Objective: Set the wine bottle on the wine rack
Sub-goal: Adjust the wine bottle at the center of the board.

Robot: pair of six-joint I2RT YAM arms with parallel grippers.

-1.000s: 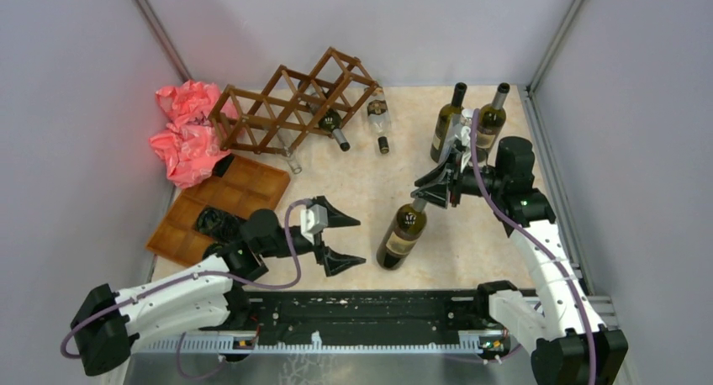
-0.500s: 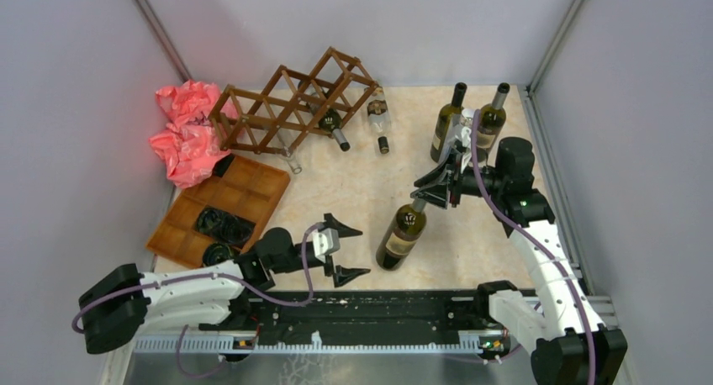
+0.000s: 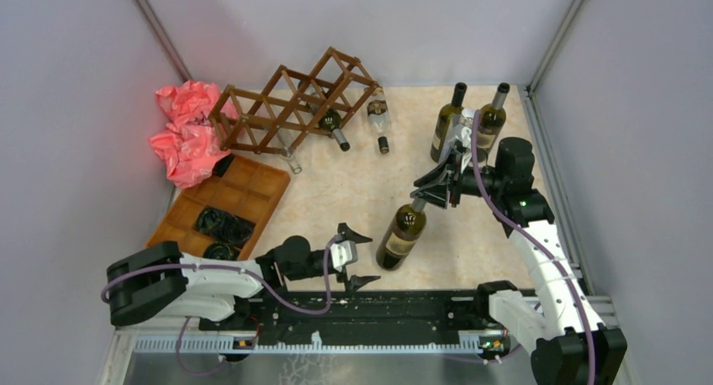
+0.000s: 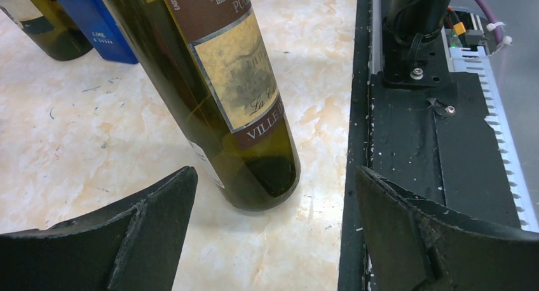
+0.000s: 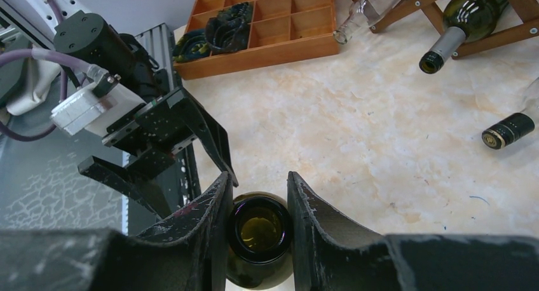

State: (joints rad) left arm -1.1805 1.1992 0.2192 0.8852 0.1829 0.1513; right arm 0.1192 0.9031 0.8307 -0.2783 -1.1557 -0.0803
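Item under inspection: the wine bottle [image 3: 402, 234], dark green glass with a cream and maroon label, located just toward 5 o'clock from the centre of the table [image 3: 353, 179]. Its base is down on the surface and its neck leans toward 1 o'clock; whether the base sits flat I cannot tell. My right claw [image 3: 418, 202] is pinched on the neck just below the open mouth, one finger pressed to each side of the glass, as the right wrist view confirms. My left claw [image 3: 363, 257] is at 9 o'clock of the bottle's base, low over the table, spread to its full width and holding nothing. From the left wrist view, its two fingers [image 4: 159, 208] flank the foot of the bottle with clear table showing on both sides; no contact noted. The wine rack [image 3: 290, 108] stands at 11 o'clock, well apart from the held bottle. One dark bottle [image 3: 330, 120] lies in it, neck pointing out toward 5 o'clock. A clear bottle [image 3: 290, 158] pokes out below the rack. Another bottle [image 3: 378, 116] lies on the table just beside the rack's 3 o'clock end. Two upright bottles [image 3: 448, 120] stand at 1 o'clock. A compartment tray [image 3: 252, 179] sits at 9 o'clock, with crumpled pink plastic [image 3: 185, 133] at 10 o'clock.
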